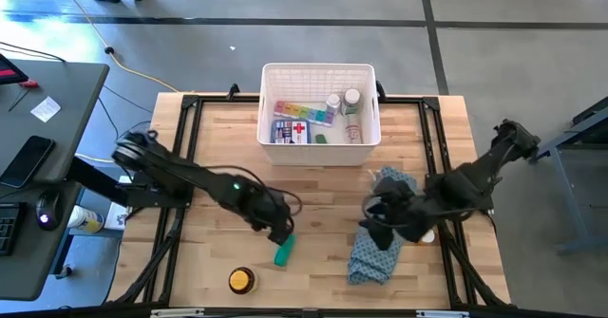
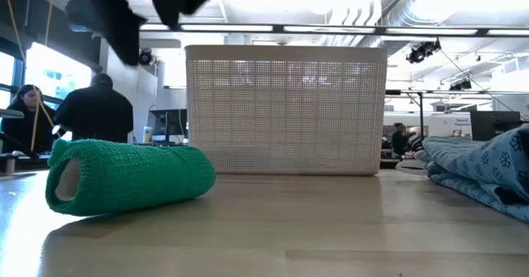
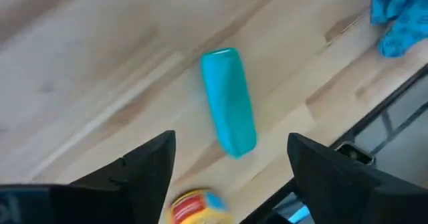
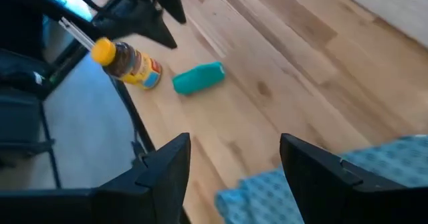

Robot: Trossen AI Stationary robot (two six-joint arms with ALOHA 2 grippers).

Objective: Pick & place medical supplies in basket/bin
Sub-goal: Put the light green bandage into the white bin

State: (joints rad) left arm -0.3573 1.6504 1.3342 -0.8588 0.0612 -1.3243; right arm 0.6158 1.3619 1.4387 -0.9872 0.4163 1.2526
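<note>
A green roll [image 1: 284, 252] lies on its side on the wooden table, near the front and left of centre; it also shows in the low view [image 2: 124, 178]. My left gripper [image 3: 232, 137] hangs open well above it, touching nothing. A yellow-lidded jar [image 1: 241, 280] stands close to the near edge. The white lattice basket [image 1: 320, 104] at the far middle holds a rainbow pill strip [image 1: 302, 112], a red-cross pack [image 1: 293, 130] and white-capped bottles [image 1: 351, 100]. My right gripper [image 4: 234, 138] is open above the blue cloth's left edge.
A crumpled blue patterned cloth [image 1: 380, 242] lies right of centre, toward the near edge. Black frame rails [image 1: 180, 166] run along the table's sides. A grey desk [image 1: 38, 166] with a phone stands off the left edge. People [image 2: 91, 112] sit in the room beyond.
</note>
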